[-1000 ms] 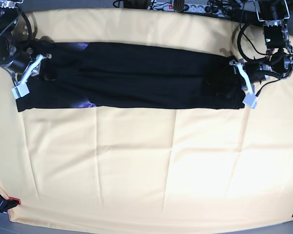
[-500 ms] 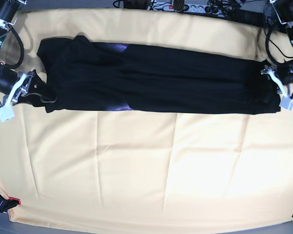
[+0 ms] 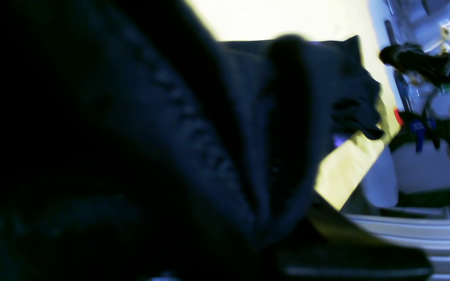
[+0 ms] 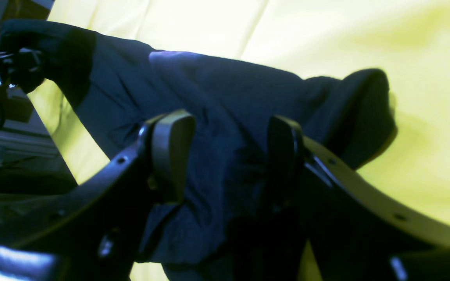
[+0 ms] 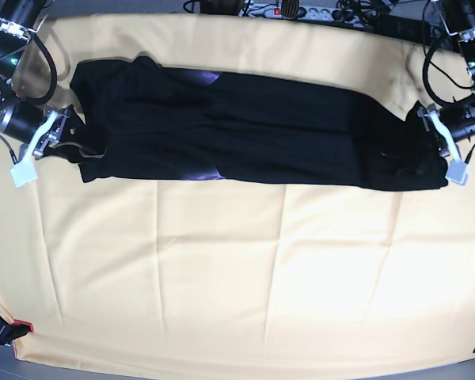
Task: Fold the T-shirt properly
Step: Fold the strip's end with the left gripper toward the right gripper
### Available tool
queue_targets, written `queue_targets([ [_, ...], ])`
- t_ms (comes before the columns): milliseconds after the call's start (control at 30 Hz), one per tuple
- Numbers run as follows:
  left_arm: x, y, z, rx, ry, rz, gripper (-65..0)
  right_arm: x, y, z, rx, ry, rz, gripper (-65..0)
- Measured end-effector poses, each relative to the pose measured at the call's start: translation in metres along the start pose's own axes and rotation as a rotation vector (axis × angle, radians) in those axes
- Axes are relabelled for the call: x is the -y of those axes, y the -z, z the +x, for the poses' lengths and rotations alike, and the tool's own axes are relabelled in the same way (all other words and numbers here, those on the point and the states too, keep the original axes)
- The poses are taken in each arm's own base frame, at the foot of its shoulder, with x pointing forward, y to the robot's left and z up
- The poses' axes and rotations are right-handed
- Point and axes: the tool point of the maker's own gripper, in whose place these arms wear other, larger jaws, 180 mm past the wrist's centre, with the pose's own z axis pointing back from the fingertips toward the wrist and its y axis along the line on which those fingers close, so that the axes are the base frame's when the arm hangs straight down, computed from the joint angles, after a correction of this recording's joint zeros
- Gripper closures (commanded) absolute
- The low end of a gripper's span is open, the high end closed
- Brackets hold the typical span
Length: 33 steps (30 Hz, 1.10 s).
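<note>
The black T-shirt (image 5: 253,127) lies folded into a long strip across the far half of the table, with a purple print (image 5: 206,77) showing. My right gripper (image 5: 51,138) is at the shirt's left end. In the right wrist view its two fingers (image 4: 170,152) stand apart, with shirt fabric (image 4: 229,117) lying between and behind them. My left gripper (image 5: 439,146) is at the bunched right end of the shirt. In the left wrist view dark cloth (image 3: 170,136) fills most of the frame and hides the fingers.
A pale yellow cloth (image 5: 237,269) covers the table. Cables and a power strip (image 5: 293,9) run along the far edge. A red-tipped clamp (image 5: 20,326) sits at the near left corner. The other arm (image 3: 424,66) shows far off in the left wrist view.
The shirt was dragged right and stretched out. Both grippers have since moved slightly inward, and the right end of the shirt is now slack and bunched.
</note>
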Motion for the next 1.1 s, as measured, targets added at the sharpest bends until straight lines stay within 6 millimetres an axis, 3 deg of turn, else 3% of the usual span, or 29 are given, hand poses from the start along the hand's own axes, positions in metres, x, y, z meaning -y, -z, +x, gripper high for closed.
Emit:
queue_targets([
  [200,0.070,0.047,-0.021,-0.020,0.108,-0.195,0.0,-0.006,0.007,-0.002,0.010,0.014,0.024,-34.5],
  [467,0.103,0.085,-0.032,0.001,0.145,-0.306,0.0,-0.005,0.006,-0.002,0.007,0.012,0.020,-34.5],
  [500,0.110,0.087,-0.031,0.014,0.135,-0.337,-6.4,-0.005,0.006,-0.002,0.007,0.012,0.020,-34.5],
  [600,0.125,0.090,-0.029,0.038,0.124,-0.405,-36.2,-0.005,0.006,-0.002,0.007,0.012,0.020,-34.5],
  [633,0.125,0.090,-0.030,0.031,0.126,-0.405,-42.9,-0.005,0.006,-0.002,0.006,0.012,0.020,-34.5],
  [700,0.125,0.090,-0.030,0.031,0.126,-0.404,-47.6,-0.005,0.006,-0.002,0.007,0.012,0.021,-34.5],
  [867,0.125,0.091,-0.025,0.041,0.136,-0.405,-47.2,-0.004,0.004,-0.001,0.004,0.007,0.018,-34.5],
  [900,0.125,0.091,-0.023,0.045,0.141,-0.404,-44.5,-0.003,0.002,0.000,0.003,0.001,0.015,-34.5],
  [933,0.122,0.091,-0.021,0.044,0.151,-0.389,-37.7,-0.001,0.000,0.002,-0.002,-0.007,0.009,-34.5],
  [1033,0.097,0.096,-0.022,0.007,0.209,-0.254,0.0,0.005,-0.011,0.008,-0.027,-0.051,-0.027,-34.5],
  [1100,0.081,0.099,-0.027,-0.016,0.231,-0.165,0.0,0.010,-0.021,0.014,-0.036,-0.079,-0.055,-34.6],
])
